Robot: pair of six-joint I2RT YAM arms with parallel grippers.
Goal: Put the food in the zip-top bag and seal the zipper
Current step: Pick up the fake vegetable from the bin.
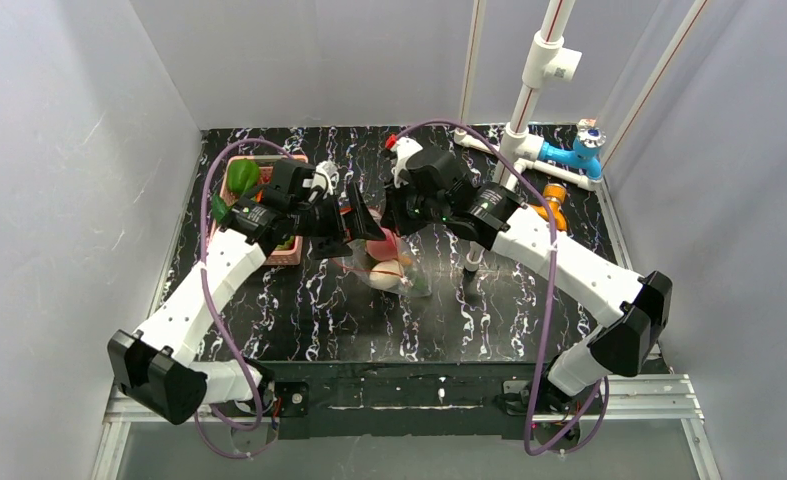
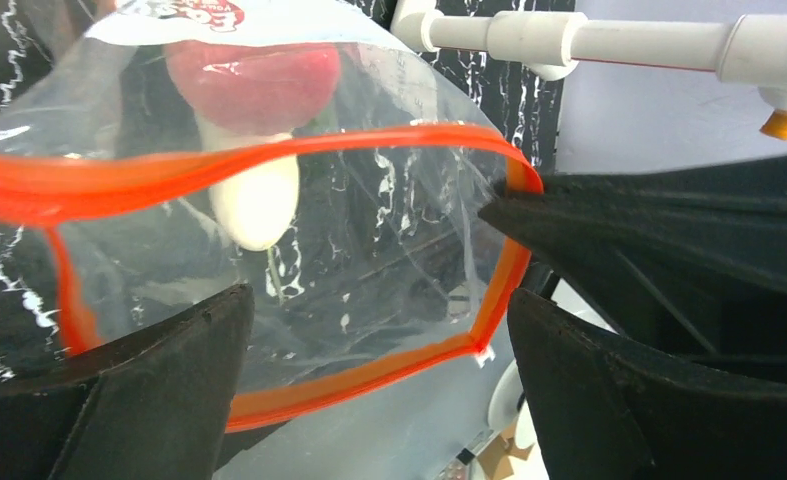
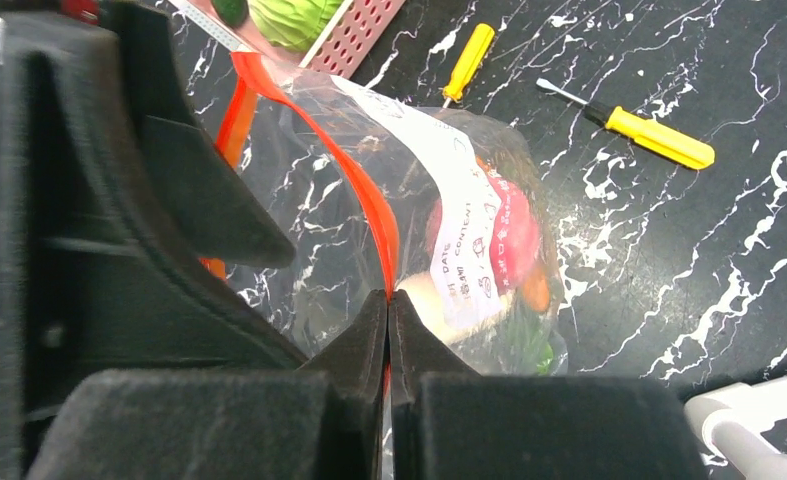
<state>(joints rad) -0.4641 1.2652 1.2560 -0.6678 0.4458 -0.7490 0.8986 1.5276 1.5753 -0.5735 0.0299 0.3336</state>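
Black, white-veined tabletop (image 1: 299, 330) is enclosed by pale walls, and the zip-top bag (image 1: 399, 272) is held up near its middle, between the two arms. The right gripper (image 3: 389, 300) is pressed together on one end of the zipper (image 2: 169, 180), so the bag hangs from that pinch. The left gripper (image 2: 377, 330) is spread wide just beside the bag's mouth, and nothing is gripped by it.

The zipper's long axis runs across from the right gripper's pinch towards the left gripper. Its two orange-red strips are parted, so the mouth gapes towards the left wrist. Sealing is judged to depend on this line: the free run of the strip lies on the left gripper's side, with the far end anchored by the right.

One bag is counted. Inside it one red-pink ball (image 2: 254, 80), one white radish (image 2: 254, 205) and one orange piece (image 3: 536, 290) are made out, with something dark green beneath that cannot be named with certainty. One cabbage (image 1: 241, 178) lies outside the bag in the pink basket (image 3: 364, 25), on the left arm's side and clearly nearer to it. Two yellow-handled screwdrivers (image 3: 469, 60) (image 3: 659, 135) lie apart on the table.
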